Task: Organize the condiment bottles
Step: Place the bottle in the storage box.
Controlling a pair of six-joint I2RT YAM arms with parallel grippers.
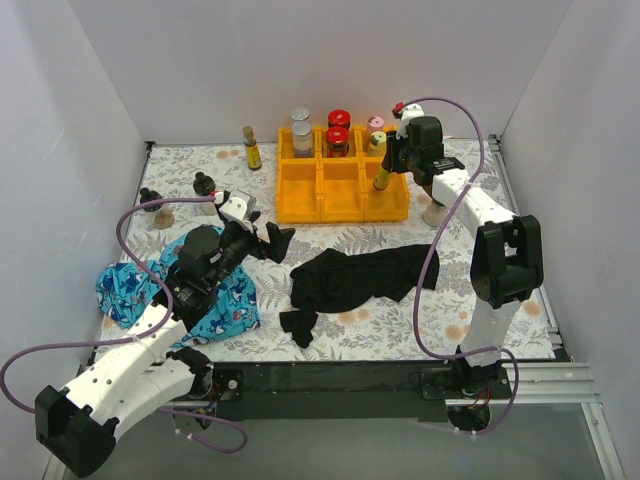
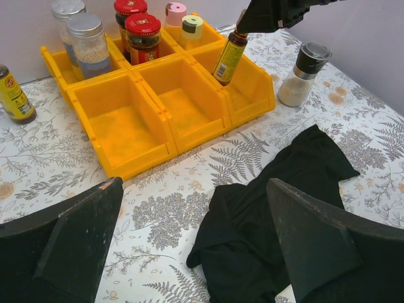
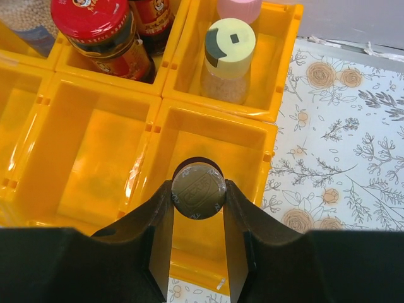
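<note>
Nearest me, my left gripper (image 2: 192, 186) hangs with its jaws spread wide above the fern-printed table (image 2: 50, 170). It sits between a blue patterned cloth (image 1: 130, 290) and a crumpled black cloth (image 2: 278, 189).

Beyond it is the orange tray (image 2: 145, 136). My right gripper (image 3: 199, 189) pinches a slim amber bottle (image 2: 228, 58) by its round cap. The cap carries embossed lettering that I cannot read. The bottle is tilted, with its foot down inside the front-right compartment, and I cannot tell whether it touches the floor. Its label is yellow-green, the print too small to make out.

Just right of the tray stands a black-capped grinder (image 2: 303, 72) of pale grains.

In the back row, two silver-lidded jars (image 2: 88, 44) share the left compartment. Two red-lidded jars (image 2: 142, 38) stand in the middle one, and the writing on their red labels is blurred. At the right, a pale-green-lidded jar (image 3: 230, 47) stands in front of a pink-lidded jar (image 2: 175, 12).

Left of the tray, on the table, a second amber bottle (image 2: 16, 98) shows a yellow label with a red mark, but I can read no words on it. Two black-capped bottles (image 1: 205, 188) stand farther left.
</note>
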